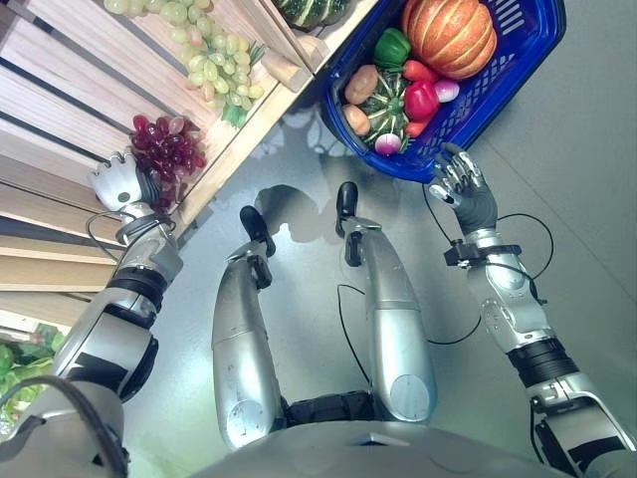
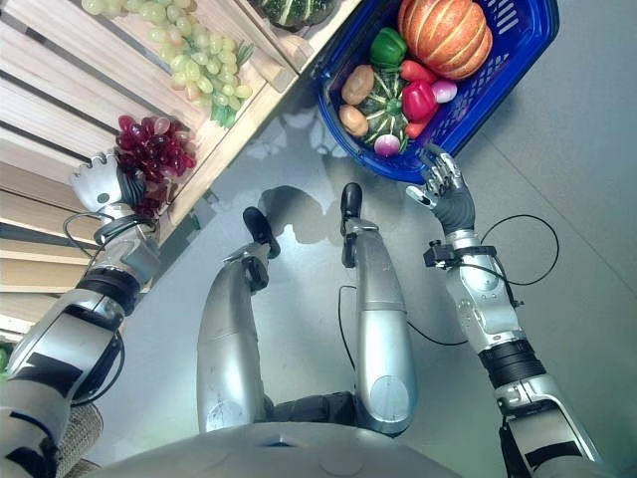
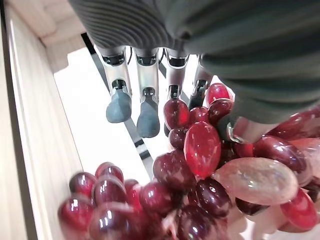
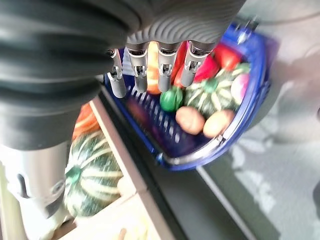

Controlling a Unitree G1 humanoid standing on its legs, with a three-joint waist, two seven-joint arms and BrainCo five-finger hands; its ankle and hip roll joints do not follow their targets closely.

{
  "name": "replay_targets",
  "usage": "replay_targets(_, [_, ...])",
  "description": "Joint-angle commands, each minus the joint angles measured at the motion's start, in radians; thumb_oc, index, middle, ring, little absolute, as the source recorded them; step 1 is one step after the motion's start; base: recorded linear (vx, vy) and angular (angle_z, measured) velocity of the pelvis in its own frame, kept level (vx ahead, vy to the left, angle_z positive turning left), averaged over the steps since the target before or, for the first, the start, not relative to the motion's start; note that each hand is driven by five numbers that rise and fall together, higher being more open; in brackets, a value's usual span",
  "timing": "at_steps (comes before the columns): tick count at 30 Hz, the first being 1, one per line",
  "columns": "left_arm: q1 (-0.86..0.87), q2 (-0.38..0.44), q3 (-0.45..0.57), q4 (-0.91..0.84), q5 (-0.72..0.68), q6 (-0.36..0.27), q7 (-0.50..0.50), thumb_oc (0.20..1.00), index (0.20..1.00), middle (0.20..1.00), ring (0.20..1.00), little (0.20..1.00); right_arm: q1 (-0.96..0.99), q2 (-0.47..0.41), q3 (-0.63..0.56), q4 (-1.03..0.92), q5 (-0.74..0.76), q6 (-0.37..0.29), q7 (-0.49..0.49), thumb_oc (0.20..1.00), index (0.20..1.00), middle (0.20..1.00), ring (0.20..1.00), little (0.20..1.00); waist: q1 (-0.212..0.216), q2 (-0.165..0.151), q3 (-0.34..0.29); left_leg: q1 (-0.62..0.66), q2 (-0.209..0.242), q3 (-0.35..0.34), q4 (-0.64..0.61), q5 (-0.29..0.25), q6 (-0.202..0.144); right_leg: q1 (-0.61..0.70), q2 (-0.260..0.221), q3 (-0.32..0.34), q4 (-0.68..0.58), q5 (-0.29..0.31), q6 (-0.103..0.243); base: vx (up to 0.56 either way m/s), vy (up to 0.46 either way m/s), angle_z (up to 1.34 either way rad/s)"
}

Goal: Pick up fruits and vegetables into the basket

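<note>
A bunch of red grapes (image 1: pixel 166 146) lies on a slatted wooden shelf (image 1: pixel 70 110), close to the shelf's front edge. The left hand (image 1: pixel 117 182) is right at the bunch on its outer side. In the left wrist view its fingers (image 3: pixel 149 100) and thumb are closed on the red grapes (image 3: pixel 200 165), with pale shelf boards beyond.

Farther along the same shelf lies a bunch of green grapes (image 1: pixel 204 48), well apart from the red one. A striped green squash (image 1: pixel 309 10) sits in the next compartment, past a wooden divider.

Beside the shelf's corner, on the grey floor (image 1: pixel 587 159), stands a blue basket (image 1: pixel 518 50). It holds an orange pumpkin (image 1: pixel 448 35), a green pepper (image 1: pixel 391 47), a red pepper (image 1: pixel 421 100), a small striped squash (image 1: pixel 386 100), two potatoes (image 1: pixel 360 84) and a radish (image 1: pixel 387 144).

The right hand (image 1: pixel 461 187) hovers just outside the basket's near rim, fingers spread and holding nothing. Open floor lies to its right and between the basket and the shelf edge.

No writing can be read.
</note>
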Motion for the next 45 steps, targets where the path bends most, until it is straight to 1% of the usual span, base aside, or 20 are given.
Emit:
replay_targets(1, [0.068, 0.008, 0.097, -0.005, -0.165, -0.180, -0.040, 0.200, 0.200, 0.200, 0.200, 0.200, 0.023, -0.031, 0.015, -0.127, -0.050, -0.071, 0.050, 1.000, 1.000, 1.000, 1.000, 1.000, 0.028, -0.006, -0.041, 0.042, -0.007, -0.004, -0.046, 0.019, -0.048, 0.064, 0.019, 0.010, -0.012, -0.032, 0.083, 0.00, 0.000, 0.00])
replay_targets(3, [0.083, -0.011, 0.126, -0.038, -0.212, -0.269, -0.068, 0.200, 0.200, 0.200, 0.200, 0.200, 0.017, -0.029, 0.018, -0.152, -0.054, -0.062, 0.061, 1.000, 1.000, 1.000, 1.000, 1.000, 0.036, -0.005, -0.041, 0.067, -0.011, -0.003, -0.055, 0.021, -0.047, 0.092, 0.016, 0.003, -0.021, -0.035, 0.085, 0.00, -0.005, 0.02])
replay_targets(5, [0.093, -0.020, 0.136, -0.053, -0.232, -0.317, -0.086, 0.200, 0.200, 0.200, 0.200, 0.200, 0.014, -0.027, 0.021, -0.167, -0.057, -0.051, 0.062, 1.000, 1.000, 1.000, 1.000, 1.000, 0.040, -0.004, -0.041, 0.081, -0.013, -0.003, -0.060, 0.022, -0.047, 0.107, 0.014, 0.000, -0.025, -0.035, 0.087, 0.00, -0.003, 0.04])
replay_targets(6, [0.105, -0.029, 0.150, -0.077, -0.264, -0.365, -0.111, 0.200, 0.200, 0.200, 0.200, 0.200, 0.012, -0.025, 0.019, -0.179, -0.056, -0.042, 0.074, 1.000, 1.000, 1.000, 1.000, 1.000, 0.046, -0.001, -0.041, 0.104, -0.019, -0.001, -0.071, 0.023, -0.046, 0.131, 0.010, -0.005, -0.035, -0.035, 0.089, 0.00, 0.005, 0.03])
replay_targets(8, [0.132, -0.042, 0.167, -0.122, -0.289, -0.449, -0.119, 0.200, 0.200, 0.200, 0.200, 0.200, 0.011, -0.020, 0.019, -0.206, -0.063, -0.032, 0.106, 1.000, 1.000, 1.000, 1.000, 1.000, 0.054, 0.003, -0.041, 0.133, -0.025, 0.000, -0.082, 0.024, -0.046, 0.163, 0.006, -0.011, -0.046, -0.035, 0.092, 0.00, 0.007, 0.03])
replay_targets(10, [0.165, -0.051, 0.180, -0.173, -0.306, -0.497, -0.128, 0.200, 0.200, 0.200, 0.200, 0.200, 0.010, -0.016, 0.018, -0.237, -0.056, -0.011, 0.125, 1.000, 1.000, 1.000, 1.000, 1.000, 0.064, 0.007, -0.041, 0.171, -0.031, 0.003, -0.097, 0.026, -0.045, 0.203, 0.000, -0.018, -0.060, -0.034, 0.096, 0.02, 0.016, 0.06])
replay_targets(11, [0.182, -0.056, 0.188, -0.204, -0.314, -0.541, -0.140, 0.200, 0.200, 0.200, 0.200, 0.200, 0.005, -0.012, 0.017, -0.255, -0.034, 0.006, 0.137, 1.000, 1.000, 1.000, 1.000, 1.000, 0.071, 0.009, -0.041, 0.195, -0.033, 0.005, -0.108, 0.027, -0.045, 0.227, -0.002, -0.021, -0.071, -0.033, 0.097, 0.00, 0.000, 0.00])
replay_targets(13, [0.207, -0.058, 0.195, -0.250, -0.301, -0.588, -0.140, 0.200, 0.200, 0.200, 0.200, 0.200, -0.003, -0.004, 0.016, -0.273, -0.003, 0.023, 0.156, 1.000, 1.000, 1.000, 1.000, 1.000, 0.078, 0.011, -0.041, 0.224, -0.037, 0.008, -0.120, 0.028, -0.043, 0.258, -0.006, -0.025, -0.084, -0.032, 0.098, 0.01, 0.005, 0.02])
replay_targets(14, [0.232, -0.048, 0.196, -0.308, -0.287, -0.621, -0.138, 0.200, 0.200, 0.200, 0.200, 0.200, -0.009, 0.004, 0.011, -0.289, -0.009, 0.038, 0.158, 1.000, 1.000, 1.000, 1.000, 1.000, 0.087, 0.014, -0.041, 0.259, -0.041, 0.008, -0.133, 0.029, -0.042, 0.292, -0.011, -0.029, -0.095, -0.031, 0.100, 0.03, 0.014, 0.03])
replay_targets(18, [0.274, -0.030, 0.216, -0.450, -0.277, -0.645, -0.160, 0.200, 0.200, 0.200, 0.200, 0.200, -0.045, 0.002, 0.018, -0.341, -0.063, 0.061, 0.147, 1.000, 1.000, 1.000, 1.000, 1.000, 0.106, 0.019, -0.041, 0.333, -0.051, 0.009, -0.163, 0.030, -0.039, 0.371, -0.020, -0.035, -0.124, -0.033, 0.101, 0.03, 0.007, 0.07])
replay_targets(21, [0.294, -0.023, 0.229, -0.514, -0.274, -0.652, -0.177, 0.200, 0.200, 0.200, 0.200, 0.200, -0.073, 0.007, 0.024, -0.364, -0.088, 0.090, 0.143, 1.000, 1.000, 1.000, 1.000, 1.000, 0.117, 0.022, -0.053, 0.367, -0.059, 0.007, -0.178, 0.028, -0.038, 0.407, -0.025, -0.040, -0.138, -0.035, 0.102, 0.01, 0.001, 0.00])
replay_targets(22, [0.309, -0.021, 0.240, -0.554, -0.273, -0.655, -0.192, 0.200, 0.200, 0.200, 0.200, 0.200, -0.087, 0.009, 0.027, -0.375, -0.098, 0.115, 0.139, 1.000, 1.000, 1.000, 1.000, 1.000, 0.124, 0.022, -0.063, 0.379, -0.062, 0.013, -0.193, 0.053, -0.027, 0.423, -0.030, -0.051, -0.157, -0.011, 0.092, 0.01, 0.009, 0.06])
replay_targets(25, [0.350, -0.007, 0.264, -0.641, -0.268, -0.656, -0.227, 0.200, 0.200, 0.200, 0.200, 0.200, -0.105, 0.009, 0.029, -0.402, -0.105, 0.174, 0.099, 1.000, 1.000, 1.000, 1.000, 1.000, 0.140, 0.024, -0.096, 0.436, -0.069, 0.008, -0.223, 0.057, -0.025, 0.489, -0.038, -0.062, -0.190, -0.008, 0.092, 0.07, -0.006, 0.05])
replay_targets(30, [0.386, -0.002, 0.284, -0.723, -0.239, -0.654, -0.246, 0.200, 0.200, 0.200, 0.200, 0.200, -0.118, 0.032, 0.014, -0.407, -0.079, 0.245, 0.071, 1.000, 1.000, 1.000, 1.000, 1.000, 0.152, 0.022, -0.134, 0.510, -0.068, 0.003, -0.248, 0.049, -0.024, 0.578, -0.037, -0.073, -0.238, -0.004, 0.093, 0.08, -0.020, 0.11])
replay_targets(33, [0.388, -0.001, 0.286, -0.730, -0.233, -0.652, -0.247, 0.200, 0.200, 0.200, 0.200, 0.200, -0.120, 0.033, 0.015, -0.409, -0.080, 0.252, 0.071, 1.000, 1.000, 1.000, 1.000, 1.000, 0.153, 0.022, -0.136, 0.515, -0.068, 0.003, -0.250, 0.048, -0.024, 0.584, -0.037, -0.074, -0.242, -0.003, 0.094, 0.04, -0.010, 0.01])
replay_targets(34, [0.412, 0.001, 0.296, -0.800, -0.215, -0.649, -0.260, 0.200, 0.200, 0.200, 0.200, 0.200, -0.137, 0.042, 0.028, -0.425, -0.125, 0.298, 0.032, 1.000, 1.000, 1.000, 1.000, 1.000, 0.166, 0.018, -0.167, 0.575, -0.067, -0.003, -0.273, 0.043, -0.026, 0.657, -0.038, -0.081, -0.284, 0.001, 0.097, 0.13, -0.032, 0.02])
replay_targets(36, [0.421, -0.006, 0.301, -0.824, -0.205, -0.647, -0.260, 0.200, 0.200, 0.200, 0.200, 0.200, -0.144, 0.044, 0.032, -0.428, -0.127, 0.310, 0.018, 1.000, 1.000, 1.000, 1.000, 1.000, 0.170, 0.016, -0.177, 0.601, -0.067, -0.005, -0.285, 0.041, -0.026, 0.686, -0.038, -0.083, -0.301, 0.003, 0.099, 0.16, -0.035, 0.06])
replay_targets(38, [0.441, -0.022, 0.303, -0.874, -0.176, -0.629, -0.281, 0.200, 0.200, 0.200, 0.200, 0.200, -0.150, 0.057, 0.037, -0.438, -0.137, 0.336, -0.030, 1.000, 1.000, 1.000, 1.000, 1.000, 0.180, 0.010, -0.209, 0.657, -0.067, -0.007, -0.319, 0.036, -0.026, 0.749, -0.036, -0.088, -0.344, 0.009, 0.109, 0.18, -0.041, 0.13])
replay_targets(43, [0.455, -0.025, 0.298, -0.942, -0.081, -0.625, -0.270, 0.200, 0.200, 0.200, 0.200, 0.200, -0.164, 0.068, 0.036, -0.458, -0.119, 0.375, -0.085, 1.000, 1.000, 1.000, 1.000, 1.000, 0.189, -0.001, -0.257, 0.722, -0.067, -0.005, -0.360, 0.029, -0.021, 0.822, -0.034, -0.094, -0.399, 0.022, 0.122, 0.11, -0.024, 0.02])
replay_targets(45, [0.456, -0.023, 0.294, -0.960, -0.080, -0.621, -0.280, 0.200, 0.200, 0.200, 0.200, 0.200, -0.174, 0.069, 0.040, -0.468, -0.111, 0.391, -0.107, 1.000, 1.000, 1.000, 1.000, 1.000, 0.192, -0.003, -0.272, 0.743, -0.064, -0.003, -0.365, 0.021, -0.021, 0.840, -0.034, -0.096, -0.406, 0.021, 0.125, 0.11, -0.011, 0.07])
